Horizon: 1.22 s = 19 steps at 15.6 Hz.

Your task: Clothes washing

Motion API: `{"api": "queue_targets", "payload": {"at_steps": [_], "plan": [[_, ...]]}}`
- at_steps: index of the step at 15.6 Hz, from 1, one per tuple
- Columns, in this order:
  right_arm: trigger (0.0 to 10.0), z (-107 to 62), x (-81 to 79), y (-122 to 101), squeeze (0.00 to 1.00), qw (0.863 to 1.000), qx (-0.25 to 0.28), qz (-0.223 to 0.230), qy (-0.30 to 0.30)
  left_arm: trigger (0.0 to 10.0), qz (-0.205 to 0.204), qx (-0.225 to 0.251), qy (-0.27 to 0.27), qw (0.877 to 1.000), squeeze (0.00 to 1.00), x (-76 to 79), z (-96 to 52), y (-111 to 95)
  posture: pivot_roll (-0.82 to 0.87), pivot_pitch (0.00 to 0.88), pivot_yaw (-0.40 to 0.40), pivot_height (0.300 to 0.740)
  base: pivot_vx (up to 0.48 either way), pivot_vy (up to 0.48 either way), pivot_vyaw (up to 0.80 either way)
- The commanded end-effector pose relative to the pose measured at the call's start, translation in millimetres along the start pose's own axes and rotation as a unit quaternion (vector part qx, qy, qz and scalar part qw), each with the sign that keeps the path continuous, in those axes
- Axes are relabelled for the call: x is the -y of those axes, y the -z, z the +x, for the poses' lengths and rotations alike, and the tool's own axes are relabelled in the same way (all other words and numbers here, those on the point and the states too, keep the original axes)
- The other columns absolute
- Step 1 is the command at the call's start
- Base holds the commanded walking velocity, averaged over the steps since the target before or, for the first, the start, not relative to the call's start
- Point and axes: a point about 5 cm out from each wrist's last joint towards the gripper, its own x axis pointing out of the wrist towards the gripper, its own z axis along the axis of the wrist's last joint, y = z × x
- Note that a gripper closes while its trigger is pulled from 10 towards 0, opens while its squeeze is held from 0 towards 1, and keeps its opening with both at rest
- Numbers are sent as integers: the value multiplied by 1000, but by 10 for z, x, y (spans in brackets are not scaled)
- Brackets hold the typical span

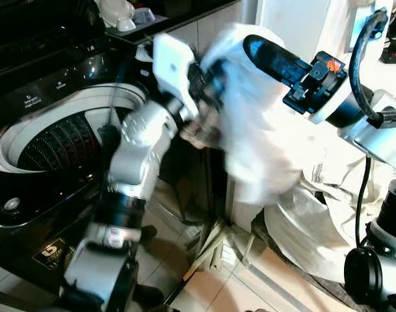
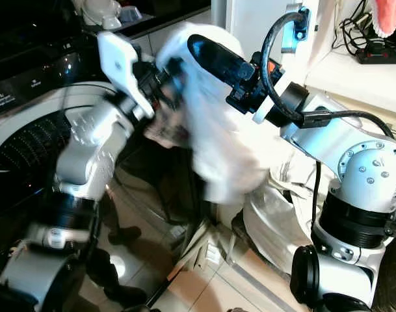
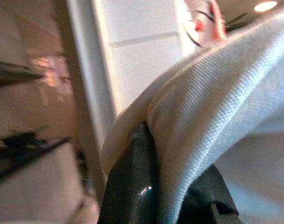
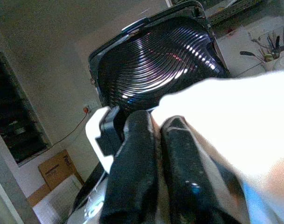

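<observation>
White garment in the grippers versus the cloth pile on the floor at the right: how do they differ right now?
The white garment hangs lifted in the air beside the washing machine, pinched by the left gripper and the right gripper; the cloth pile lies slumped low by the robot's right side, untouched. The garment is motion-blurred; the pile is sharp and shows creases. The pile looks creamier, the garment brighter white. Both are pale fabric, and both are outside the drum.
</observation>
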Motion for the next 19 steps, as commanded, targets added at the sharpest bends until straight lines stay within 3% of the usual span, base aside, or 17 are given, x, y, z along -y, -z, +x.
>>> {"api": "queue_targets", "payload": {"at_steps": [1, 3, 4, 5, 7, 8, 9, 11, 12, 13, 14, 15, 16, 17, 18, 19], "plan": [[10000, -1, -106, -35, 1000, 1000, 7, -12, -26, 0, 17, -11, -57, 998, 0, -226, -51, 13, -119, 0, 85, 740, 0, 0, 0], [10000, -18, -130, -46, 1000, 999, 6, -23, -29, 0, 74, -5, -103, 992, 0, -440, -16, -86, -119, 0, 82, 740, 0, 0, 0], [10000, -23, -131, -37, 1000, 999, -4, -41, -20, 0, 130, -1, -156, 979, 0, -662, 25, -194, -119, 0, 83, 740, 0, 0, 0], [10000, -24, -130, -31, 0, 999, -7, -46, -17, 0, 145, 1, -170, 975, 0, -724, 35, -230, -120, 0, 83, 740, 0, 0, 0], [10000, -7, -131, 115, 0, 993, -65, -94, 5, 0, 272, 22, -278, 921, 0, -1160, 80, -623, -119, 0, 82, 740, 0, 0, 0], [10000, 18, -130, 141, 0, 993, -66, -96, 11, 0, 304, 43, -312, 899, 0, -1266, 97, -798, -117, 0, 81, 740, 0, 0, 0], [10000, 40, -126, 152, 0, 993, -65, -99, 18, 0, 325, 53, -327, 886, 0, -1312, 106, -879, -117, 0, 81, 740, 0, 0, 0], [10000, 79, -109, 232, 0, 990, -77, -109, 35, 0, 342, 15, -340, 876, 0, -1393, 146, -846, -125, 0, 87, 740, 0, 0, 0], [10000, 85, -92, 360, 0, 987, -102, -117, 49, 0, 350, -74, -331, 873, 0, -1434, 130, -584, -131, 0, 91, 740, 0, 0, 0], [10000, 84, -86, 398, 0, 985, -111, -119, 54, 0, 346, -114, -325, 873, 0, -1443, 106, -468, -131, 0, 91, 740, 0, 0, 0], [10000, 78, -69, 490, 0, 980, -135, -126, 70, 10000, 304, -204, -329, 870, 0, -1465, -15, -155, -129, 0, 86, 740, 0, 0, 0], [10000, 81, -62, 564, 0, 977, -149, -132, 82, 10000, 260, -269, -338, 864, 0, -1456, -158, 116, -132, 0, 87, 740, 0, 0, 0], [10000, 91, -72, 612, 0, 976, -151, -127, 86, 10000, 251, -312, -346, 848, 0, -1458, -301, 294, -133, 0, 88, 740, 0, 0, 0], [10000, 97, -89, 643, 0, 977, -151, -126, 87, 10000, 220, -336, -372, 837, 0, -1476, -430, 411, -138, 0, 89, 740, 0, 0, 0], [10000, 97, -95, 651, 0, 977, -151, -126, 87, 10000, 223, -348, -373, 831, 0, -1483, -466, 438, -140, 0, 90, 740, 0, 0, 0], [10000, 95, -101, 659, 0, 977, -150, -126, 87, 10000, 199, -357, -384, 828, 0, -1488, -513, 478, -140, 0, 90, 740, 0, 0, 0]]}}
